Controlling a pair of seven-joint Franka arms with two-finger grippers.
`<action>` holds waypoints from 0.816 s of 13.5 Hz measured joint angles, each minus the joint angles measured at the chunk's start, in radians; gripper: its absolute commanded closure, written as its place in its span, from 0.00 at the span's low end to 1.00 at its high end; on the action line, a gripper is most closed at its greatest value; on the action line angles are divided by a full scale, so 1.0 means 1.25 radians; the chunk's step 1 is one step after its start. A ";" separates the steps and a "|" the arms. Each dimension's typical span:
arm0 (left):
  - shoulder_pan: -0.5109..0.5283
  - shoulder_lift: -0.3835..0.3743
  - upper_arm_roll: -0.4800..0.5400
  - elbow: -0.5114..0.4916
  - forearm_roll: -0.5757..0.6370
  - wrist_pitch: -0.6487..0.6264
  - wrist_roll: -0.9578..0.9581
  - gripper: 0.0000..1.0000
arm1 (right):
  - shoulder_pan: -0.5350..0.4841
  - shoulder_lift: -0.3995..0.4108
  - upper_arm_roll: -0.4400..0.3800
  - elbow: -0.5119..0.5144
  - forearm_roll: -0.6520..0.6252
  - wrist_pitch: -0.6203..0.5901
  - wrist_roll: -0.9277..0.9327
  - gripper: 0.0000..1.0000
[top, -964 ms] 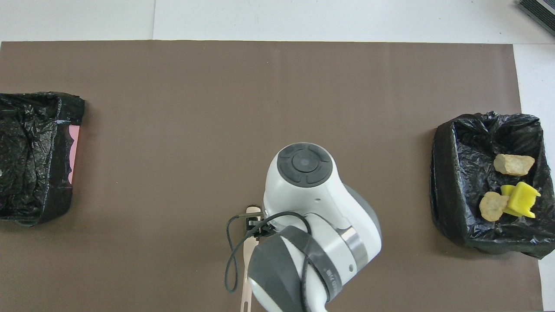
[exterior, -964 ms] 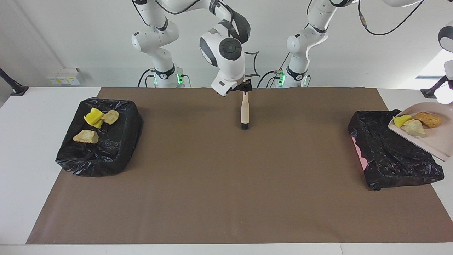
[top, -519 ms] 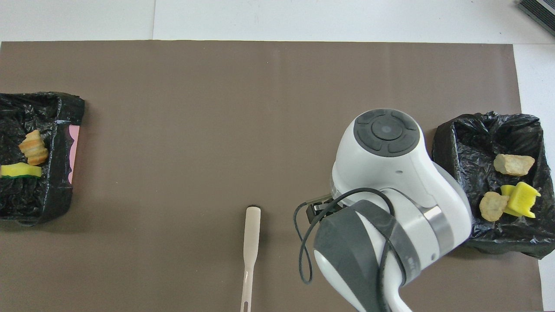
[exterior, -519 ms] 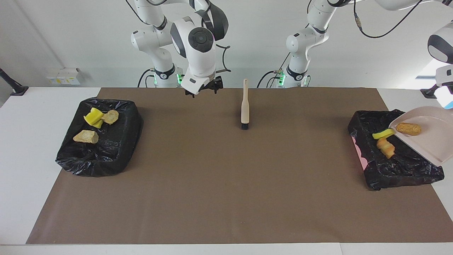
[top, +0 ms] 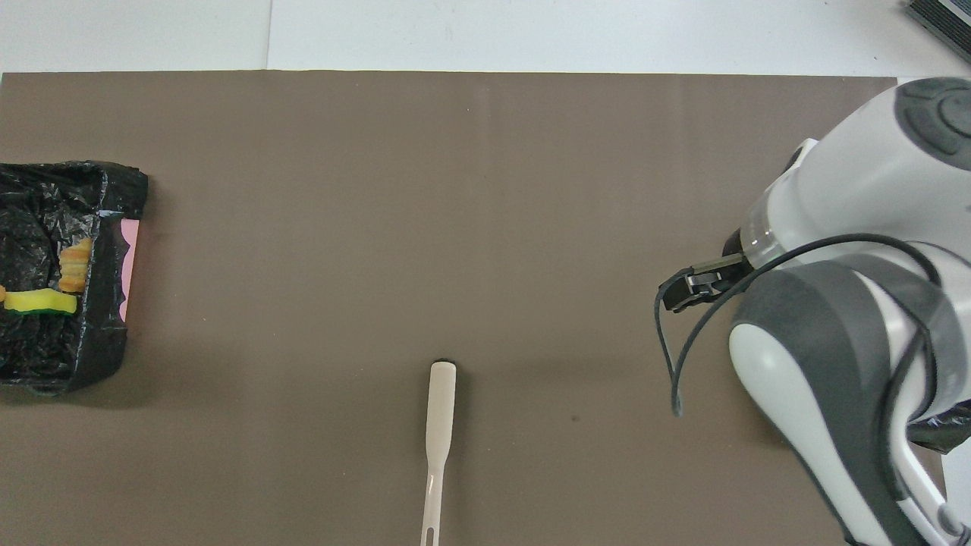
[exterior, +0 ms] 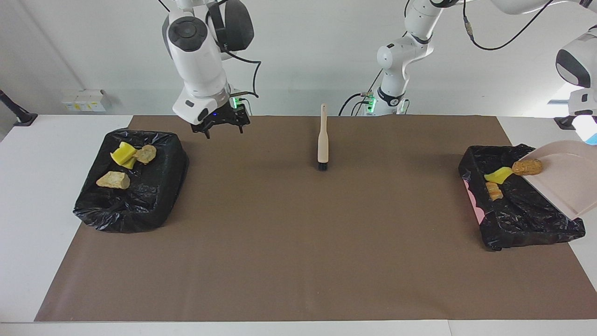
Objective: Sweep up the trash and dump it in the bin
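Note:
My left gripper (exterior: 588,133), half cut off by the edge of the facing view, holds the beige dustpan (exterior: 566,179) tilted over the black-lined bin (exterior: 522,219) at the left arm's end. An orange-brown bread-like lump (exterior: 527,166) lies at the pan's lower lip. A yellow sponge (exterior: 498,175) and an orange lump (exterior: 492,190) lie in that bin (top: 98,334). My right gripper (exterior: 224,132) hangs open and empty over the mat beside the other bin (exterior: 140,210), which holds a yellow sponge (exterior: 123,154) and two beige lumps (exterior: 113,180).
The beige brush (exterior: 322,142) lies flat on the brown mat between the two arm bases, its black bristles pointing away from the robots. In the overhead view the brush (top: 440,425) shows, and the right arm (top: 850,318) covers the bin at its end.
The right gripper moved away from the brush and swung over to the bin at its own end. The dustpan tipped further; two pieces slid into the bin and the bread lump slid to the lip.

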 measured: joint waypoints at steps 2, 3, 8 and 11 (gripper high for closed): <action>-0.018 0.000 -0.002 0.000 0.027 0.046 0.002 1.00 | -0.061 0.003 -0.002 0.006 -0.023 0.059 -0.013 0.00; -0.024 0.000 -0.004 0.000 0.028 0.061 0.002 1.00 | -0.094 0.005 -0.002 0.007 -0.024 0.096 -0.014 0.00; -0.042 0.015 -0.006 0.017 0.019 0.084 -0.040 1.00 | -0.157 0.004 -0.036 0.029 -0.024 0.128 -0.014 0.00; -0.046 0.016 -0.006 0.019 -0.008 0.063 -0.121 1.00 | -0.119 -0.001 -0.115 0.060 -0.021 0.041 -0.014 0.00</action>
